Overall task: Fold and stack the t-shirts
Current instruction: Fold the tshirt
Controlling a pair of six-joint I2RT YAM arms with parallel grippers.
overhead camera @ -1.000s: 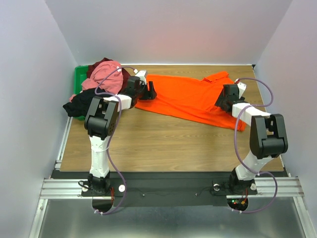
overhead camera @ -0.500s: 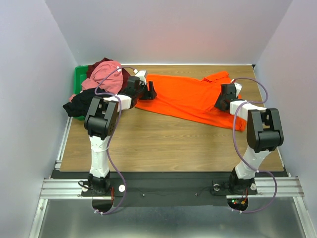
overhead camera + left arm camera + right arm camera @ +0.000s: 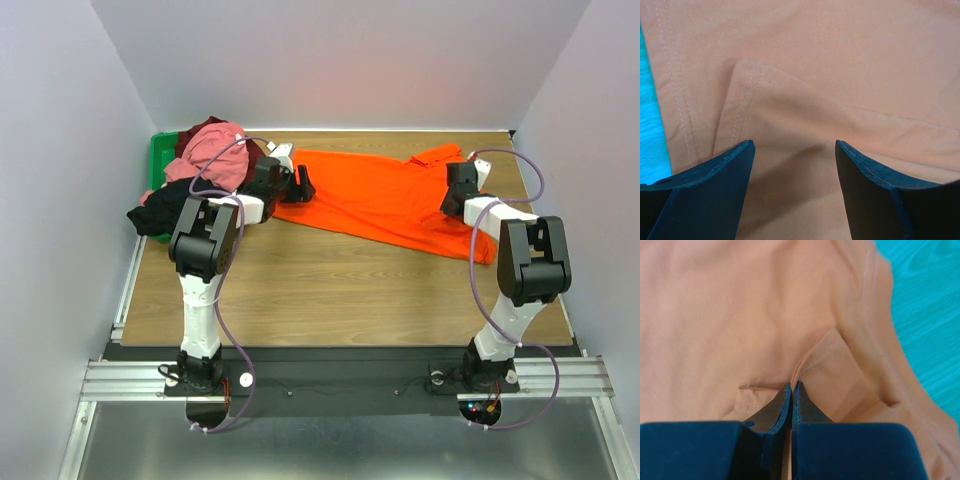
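My right gripper (image 3: 791,386) pinches only a thin pucker of the orange t-shirt (image 3: 380,200), my left gripper (image 3: 794,150) gapes empty over its hem, so lifting could slip it free

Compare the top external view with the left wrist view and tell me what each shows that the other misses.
Only the top external view: the right hand at the right end of the orange shirt, plus a pink shirt and a black shirt heaped over the green bin at far left.
Only the left wrist view: a stitched hem folded over on the cloth, ahead of the spread fingers.
Both: the left hand over the orange shirt.
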